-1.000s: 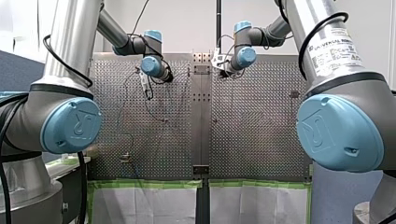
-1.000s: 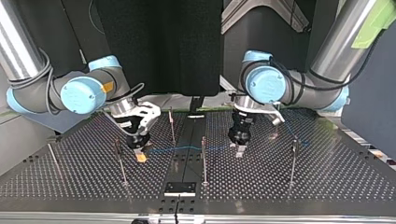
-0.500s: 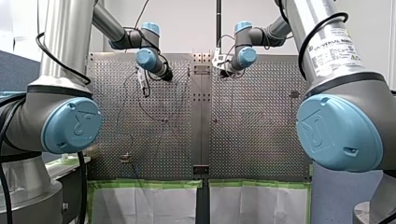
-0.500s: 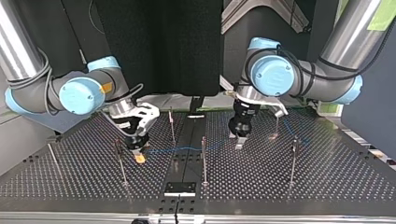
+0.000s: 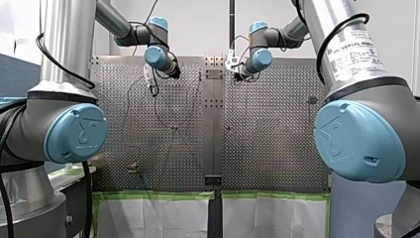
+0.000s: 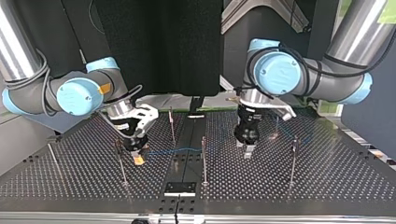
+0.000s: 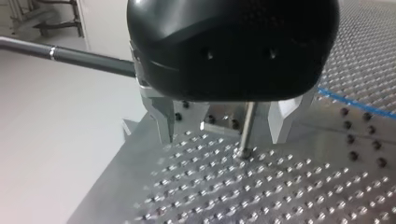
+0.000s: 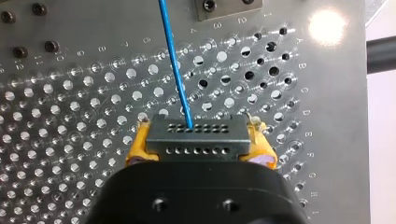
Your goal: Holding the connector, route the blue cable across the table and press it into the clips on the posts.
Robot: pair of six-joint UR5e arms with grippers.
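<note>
Connector (image 8: 196,138) at the top view's left: my right pincer (image 6: 137,156) pinches it between yellow pads (image 8: 140,145), low over the perforated surface (image 6: 327,182) and just beside a thin post (image 6: 120,161). From the connector the blue cable (image 6: 177,150) runs rightward past the middle post (image 6: 203,156); whether it sits in a clip there I cannot tell. Further right, my left pincer (image 6: 247,151) points down with its metal fingers (image 7: 164,122) spread, gripping nothing. Its wrist view shows a short post (image 7: 246,126) standing between them, the cable lying off to one side.
</note>
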